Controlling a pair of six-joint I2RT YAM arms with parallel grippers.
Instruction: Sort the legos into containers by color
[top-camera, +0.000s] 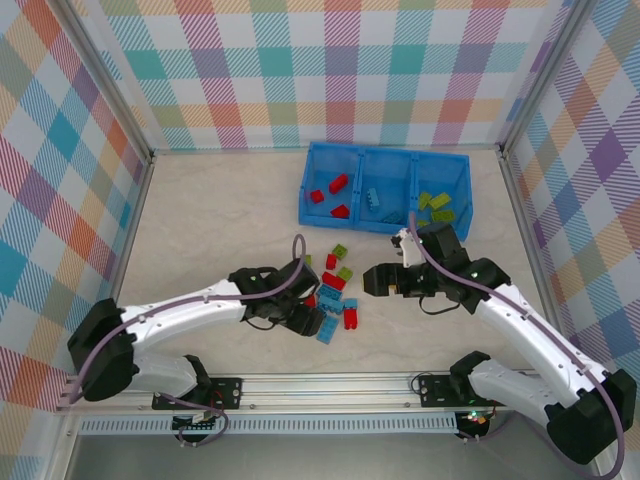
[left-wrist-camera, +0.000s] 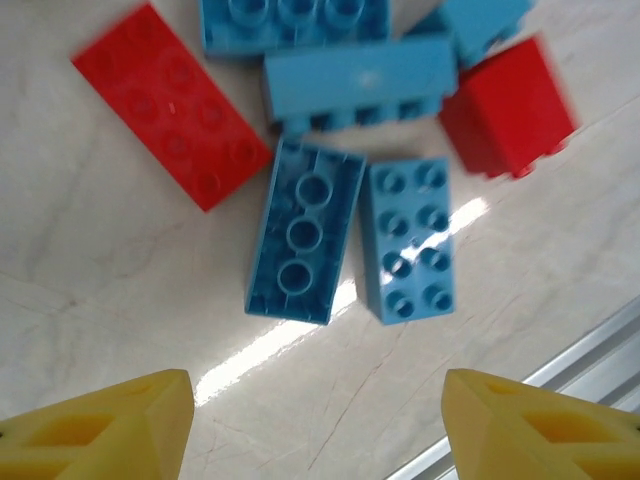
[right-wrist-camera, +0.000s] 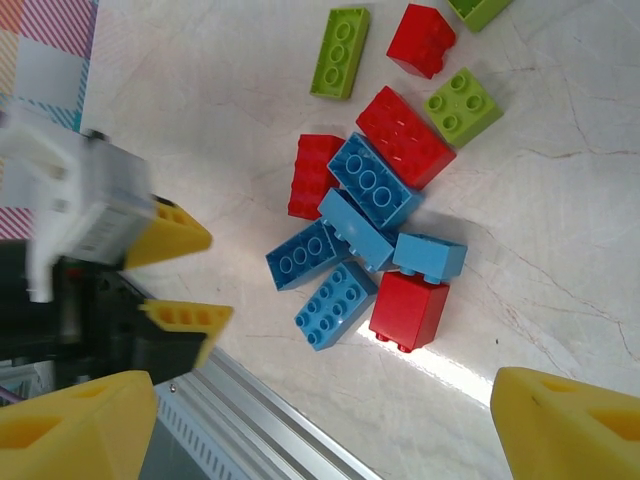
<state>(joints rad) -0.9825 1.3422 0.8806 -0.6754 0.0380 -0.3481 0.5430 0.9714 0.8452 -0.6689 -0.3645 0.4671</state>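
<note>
A pile of loose legos (top-camera: 335, 295) in red, light blue and lime green lies on the table in front of the blue bin (top-camera: 385, 150). Its three containers hold red bricks (top-camera: 335, 195) on the left, two blue bricks (top-camera: 372, 198) in the middle and green bricks (top-camera: 435, 205) on the right. My left gripper (top-camera: 305, 318) hovers at the pile's near-left edge. Its jaws (left-wrist-camera: 320, 430) are open, with bare table between them just short of an upturned blue brick (left-wrist-camera: 300, 245) and a studded blue brick (left-wrist-camera: 410, 240). My right gripper (top-camera: 385, 280) stands open above the pile's right side.
The aluminium rail (right-wrist-camera: 260, 420) runs along the table's near edge, close in front of the pile. In the right wrist view the left gripper's yellow fingers (right-wrist-camera: 170, 235) sit left of the blue bricks (right-wrist-camera: 335, 305), with green bricks (right-wrist-camera: 340, 40) farther out. Checked walls enclose the table.
</note>
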